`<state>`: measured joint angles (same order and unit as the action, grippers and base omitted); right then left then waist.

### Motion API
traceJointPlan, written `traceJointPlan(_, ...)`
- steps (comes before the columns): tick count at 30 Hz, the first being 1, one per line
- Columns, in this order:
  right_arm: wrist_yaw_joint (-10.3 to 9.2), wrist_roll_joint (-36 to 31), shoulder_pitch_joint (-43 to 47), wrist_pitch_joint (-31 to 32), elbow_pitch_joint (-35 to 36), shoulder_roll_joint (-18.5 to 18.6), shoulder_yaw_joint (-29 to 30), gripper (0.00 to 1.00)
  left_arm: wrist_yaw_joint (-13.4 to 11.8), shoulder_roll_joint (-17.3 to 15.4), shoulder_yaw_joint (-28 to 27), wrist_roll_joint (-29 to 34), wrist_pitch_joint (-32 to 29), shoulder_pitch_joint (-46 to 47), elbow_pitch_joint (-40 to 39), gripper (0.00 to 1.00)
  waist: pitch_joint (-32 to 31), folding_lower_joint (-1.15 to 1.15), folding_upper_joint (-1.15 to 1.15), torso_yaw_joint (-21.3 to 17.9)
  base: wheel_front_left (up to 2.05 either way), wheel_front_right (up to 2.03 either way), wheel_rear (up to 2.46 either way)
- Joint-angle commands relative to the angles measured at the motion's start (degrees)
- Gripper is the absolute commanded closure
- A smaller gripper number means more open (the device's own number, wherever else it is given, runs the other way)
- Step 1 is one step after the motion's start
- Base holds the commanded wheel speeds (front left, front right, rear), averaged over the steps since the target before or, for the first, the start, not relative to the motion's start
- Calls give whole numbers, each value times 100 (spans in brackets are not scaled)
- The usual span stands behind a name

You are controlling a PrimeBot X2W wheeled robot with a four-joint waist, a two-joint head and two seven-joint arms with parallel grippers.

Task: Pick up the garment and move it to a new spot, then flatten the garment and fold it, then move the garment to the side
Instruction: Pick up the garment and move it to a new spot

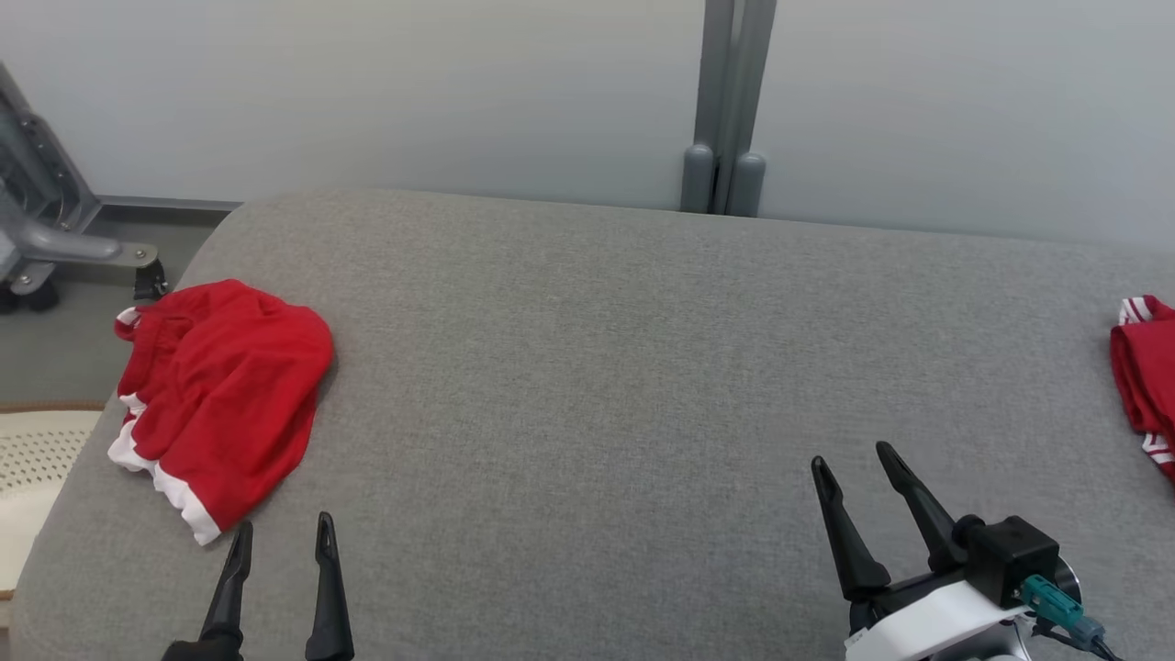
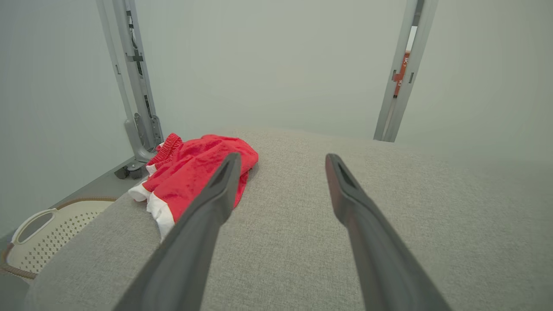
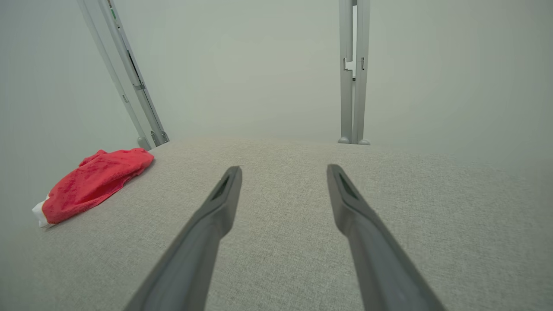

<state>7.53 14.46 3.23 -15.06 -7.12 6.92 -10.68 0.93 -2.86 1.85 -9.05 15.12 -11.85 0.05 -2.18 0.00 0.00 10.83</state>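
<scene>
A crumpled red garment with white trim lies at the left edge of the grey padded table. It also appears in the left wrist view as the garment and far left in the right wrist view as the garment. My left gripper hovers open just below the garment, apart from it, with nothing between its fingers; in its own view the left gripper points past the cloth's right side. My right gripper stands open over bare table at the lower right, seen too as the right gripper.
A second red and white cloth lies at the table's right edge, partly cut off. A cream perforated basket sits on the floor left of the table. Grey metal frame posts stand against the pale wall behind.
</scene>
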Motion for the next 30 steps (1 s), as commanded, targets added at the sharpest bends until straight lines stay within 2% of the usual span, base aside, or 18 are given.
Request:
traceJointPlan(1,-9,29,1,-15,-3,-1,-7,0,-29,-7,-38,1,2,-35,-30,0,37,0,0,235,0,0,0)
traceJointPlan(9,-9,31,104,-15,-26,25,7,0,-61,-8,-176,-21,2,-88,-57,0,6,0,0,649,0,0,0)
traceJointPlan(23,-9,-12,179,-15,12,82,98,0,-153,-7,-251,-81,2,-165,-151,0,103,0,0,1153,0,0,0)
traceJointPlan(26,-9,-32,128,-15,61,142,133,0,-87,-7,-300,-33,2,-61,-152,0,264,0,0,1185,0,0,0)
traceJointPlan(30,-9,-95,-59,-15,90,297,105,0,138,-19,-500,125,2,406,-123,0,613,0,0,1159,0,0,0)
